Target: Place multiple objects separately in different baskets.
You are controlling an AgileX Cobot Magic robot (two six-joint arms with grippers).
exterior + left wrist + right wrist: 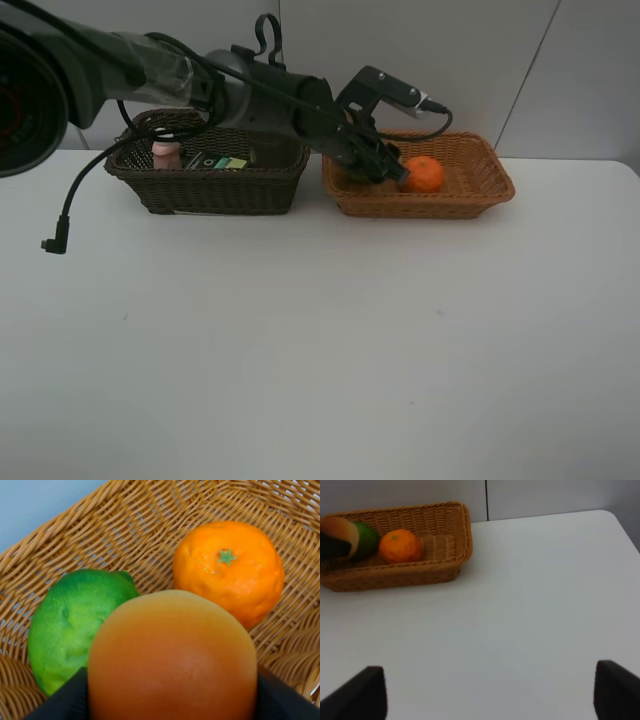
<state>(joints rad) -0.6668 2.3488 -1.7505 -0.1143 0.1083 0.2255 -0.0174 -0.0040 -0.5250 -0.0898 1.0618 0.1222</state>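
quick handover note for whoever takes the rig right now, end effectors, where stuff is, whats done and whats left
Left end effector: over the tan basket, jaws either side of the red-orange fruit; grip or release cannot be told.
Right end effector: open, empty, above bare table.
Tan basket: lime and tangerine inside.
Dark basket: pink bottle and flat dark packet with a green-yellow label inside.
Purple cup: not visible.
Left: finish releasing the fruit, pull the left arm back, check on the cup.

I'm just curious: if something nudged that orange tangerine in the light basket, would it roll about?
Probably a little: the tangerine looks round and sits loose on the light basket floor. Its dimpled skin likely grips the weave, and the rim and the lime nearby should stop it soon.
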